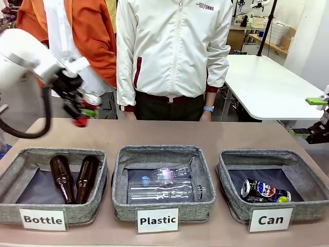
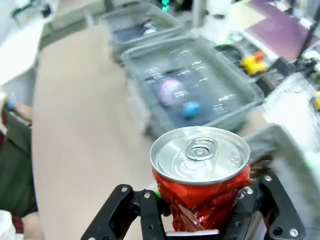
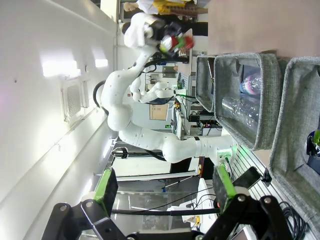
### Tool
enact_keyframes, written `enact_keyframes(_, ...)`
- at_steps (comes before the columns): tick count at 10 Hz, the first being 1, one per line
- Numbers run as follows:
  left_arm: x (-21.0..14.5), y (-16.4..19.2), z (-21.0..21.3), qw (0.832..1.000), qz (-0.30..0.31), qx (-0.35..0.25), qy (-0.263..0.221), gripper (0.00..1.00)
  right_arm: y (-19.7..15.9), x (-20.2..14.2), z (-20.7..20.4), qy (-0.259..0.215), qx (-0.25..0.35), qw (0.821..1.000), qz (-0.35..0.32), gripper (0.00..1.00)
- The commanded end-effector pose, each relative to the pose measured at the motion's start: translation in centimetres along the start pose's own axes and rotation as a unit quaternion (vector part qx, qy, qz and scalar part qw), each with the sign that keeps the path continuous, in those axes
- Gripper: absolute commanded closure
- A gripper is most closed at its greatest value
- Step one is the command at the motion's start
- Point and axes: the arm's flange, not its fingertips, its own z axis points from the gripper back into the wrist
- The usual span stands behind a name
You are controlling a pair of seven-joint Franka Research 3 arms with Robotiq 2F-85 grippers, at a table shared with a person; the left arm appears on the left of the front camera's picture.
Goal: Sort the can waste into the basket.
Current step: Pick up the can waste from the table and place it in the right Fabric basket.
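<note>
Across the table (image 1: 154,135), the left gripper (image 2: 200,210) is clamping the red can (image 2: 200,175) aloft. Right gripper (image 3: 165,192) is hanging wide open, gripping nothing.

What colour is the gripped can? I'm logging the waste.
Red with a silver top, clearest in the left wrist view.

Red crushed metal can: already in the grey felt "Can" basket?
No: the red crushed metal can sits clamped in the left gripper, above the table, away from the grey felt "Can" basket.
</note>
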Motion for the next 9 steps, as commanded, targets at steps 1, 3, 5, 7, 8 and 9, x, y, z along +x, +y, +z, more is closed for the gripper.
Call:
enact_keyframes(1, 2.3, -8.2, 1.5, 0.997, 0.023, -0.065, 0.034, 1.00, 0.2, -0.2, 0.2, 0.006, -0.001, 1.000, 0.011, 0.00)
enact_keyframes(3, 2.5, -16.3, 0.7, 0.996, 0.050, -0.041, 0.060, 1.00, 0.2, -0.2, 0.2, 0.006, -0.001, 1.000, 0.011, 0.00)
enact_keyframes(5, 0.8, -19.8, -2.1, 0.988, 0.092, 0.067, 0.107, 1.00, 0.2, -0.2, 0.2, 0.006, -0.001, 1.000, 0.011, 0.00)
enact_keyframes(7, 1.8, -19.1, 1.2, 0.995, 0.071, 0.003, 0.072, 1.00, 0.2, -0.2, 0.2, 0.006, -0.001, 1.000, 0.011, 0.00)
enact_keyframes(8, 1.8, -19.1, 1.2, 0.995, 0.071, 0.003, 0.072, 1.00, 0.2, -0.2, 0.2, 0.006, -0.001, 1.000, 0.011, 0.00)
enact_keyframes(9, 1.8, -19.1, 1.2, 0.995, 0.071, 0.003, 0.072, 1.00, 0.2, -0.2, 0.2, 0.006, -0.001, 1.000, 0.011, 0.00)
